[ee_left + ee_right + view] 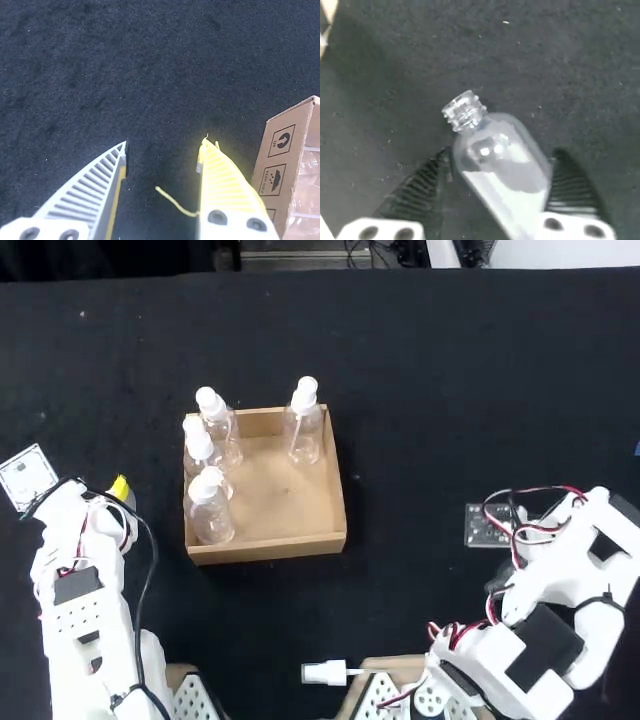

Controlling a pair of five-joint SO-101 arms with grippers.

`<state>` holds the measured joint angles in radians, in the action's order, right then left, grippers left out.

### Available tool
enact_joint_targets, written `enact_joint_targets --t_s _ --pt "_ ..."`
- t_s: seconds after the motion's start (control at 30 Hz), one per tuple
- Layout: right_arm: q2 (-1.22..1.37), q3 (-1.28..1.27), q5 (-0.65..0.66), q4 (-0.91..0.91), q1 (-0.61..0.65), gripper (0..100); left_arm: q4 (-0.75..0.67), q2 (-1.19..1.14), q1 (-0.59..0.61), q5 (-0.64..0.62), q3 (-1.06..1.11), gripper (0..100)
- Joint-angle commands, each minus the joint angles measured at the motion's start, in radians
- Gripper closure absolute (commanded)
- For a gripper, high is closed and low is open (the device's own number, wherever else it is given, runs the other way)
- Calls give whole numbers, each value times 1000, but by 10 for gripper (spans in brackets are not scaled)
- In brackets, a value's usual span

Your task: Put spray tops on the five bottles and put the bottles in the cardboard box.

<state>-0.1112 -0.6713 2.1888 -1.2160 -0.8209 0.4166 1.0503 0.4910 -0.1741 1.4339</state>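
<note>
Hold the clear uncapped plastic bottle (495,160) steady in your closing right fingers (420,190) while your spread, empty left fingers (220,175) fetch the white spray top (322,672) at bottom centre.

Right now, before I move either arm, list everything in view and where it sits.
table: one, black cloth, under everything
cardboard box: one, brown, mid-table
capped bottles: four, clear with white spray tops, upright in the box, three along one side, one at a far corner
uncapped bottle: one, clear, neck bare, between the right gripper's fingers
loose spray top: one, white, lying on the table near the arms' bases
camera board: one, grey, fixed to the right wrist
camera board: one, white, fixed to the left wrist
left gripper: one, white and yellow, open over bare table beside the box
right gripper: one, black fingers, closing on the uncapped bottle
</note>
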Motion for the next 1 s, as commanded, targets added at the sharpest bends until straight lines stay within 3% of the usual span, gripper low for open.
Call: enact_joint_targets --t_s 0.0,0.07,0.23,0.3,0.37,0.5,0.63,0.77,0.97 --pt "-65 8 -193 63 17 904 -25 17 7 -2 -7 787" --pt "-65 4 -350 109 54 891 -25 17 7 -2 -7 787" --pt "-64 8 -928 149 138 781 -25 17 7 -2 -7 787" --pt "-64 8 -1085 146 161 717 -25 17 7 -2 -7 787" --pt "-65 10 -1149 144 178 665 -25 17 7 -2 -7 787" --pt "-65 27 -1157 138 180 606 -25 17 8 -2 -7 787" --pt "-65 127 -1119 -29 176 597 -25 17 7 -2 -7 787" --pt "-65 220 -905 -213 167 599 -25 17 10 -2 -7 787" --pt "-56 216 -635 -157 54 599 -23 17 12 -2 -7 787"
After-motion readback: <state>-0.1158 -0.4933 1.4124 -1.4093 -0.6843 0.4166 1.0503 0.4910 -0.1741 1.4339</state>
